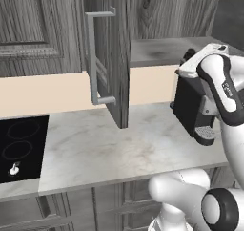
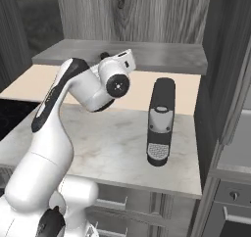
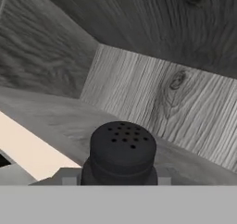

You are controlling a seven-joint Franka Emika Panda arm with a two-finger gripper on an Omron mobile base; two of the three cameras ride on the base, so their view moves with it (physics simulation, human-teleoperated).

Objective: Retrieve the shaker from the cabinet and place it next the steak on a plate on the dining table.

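White marble table runs across both base views beneath a dark grey wood-grain cabinet. At its left end sits a black hob. A beige wall strip lies between the table and the cabinet's underside.

The cabinet door stands open, swung out toward the base, and its long pale grey bar handle faces left in the left base view. The open compartment exposes a grey wood-grain shelf.

A black coffee machine stands upright on the table, to the right of the open door in the left base view.

The white arm reaches up and forward, its hand at the front edge of the cabinet shelf in both base views.

The shaker appears in the hand view as a black body with a narrower round cap pierced with small holes. It sits upright, low and central in that view, with the cabinet's inner corner behind it. The fingers show as small grey tips on either side of the shaker's body, closed against it. The shaker is inside the cabinet, at shelf level; whether its base touches the shelf cannot be determined.
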